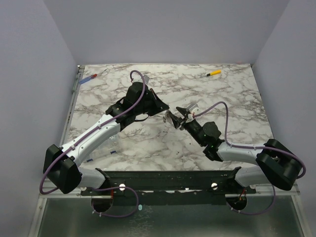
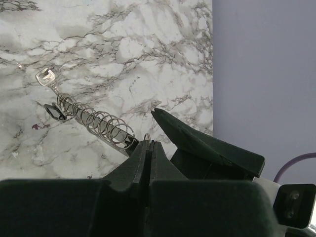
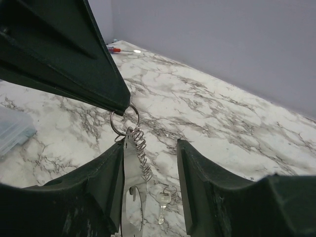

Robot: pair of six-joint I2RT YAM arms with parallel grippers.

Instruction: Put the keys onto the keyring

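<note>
We see the left gripper [image 1: 164, 113] reaching in over the middle of the marble table [image 1: 237, 98], its fingers clenched flat together on the keyring [image 3: 124, 121]. The thin loop is pinched at the very tip and hangs below it, clear of the table. From the left wrist we see only a small arc of the ring poking out above the closed fingertips [image 2: 149, 148]. A wire coil [image 2: 94, 121] runs off the keyring, and the keys [image 3: 132, 197] trail from it: a flat silver piece with holes hangs just under the ring, and a small key [image 3: 164, 200] sits lower, to the right of that piece. The right gripper [image 3: 149, 146] faces the left one from the right. Its jaws stand apart on either side of the coil and the flat piece, which lies close against the left-hand finger [image 3: 106, 173]; we see nothing gripped there. At the far edge of the table lie a yellow-handled tool [image 1: 213, 73] on the right and a blue-and-red tool [image 1: 89, 77] on the left, both well apart from the grippers.
</note>
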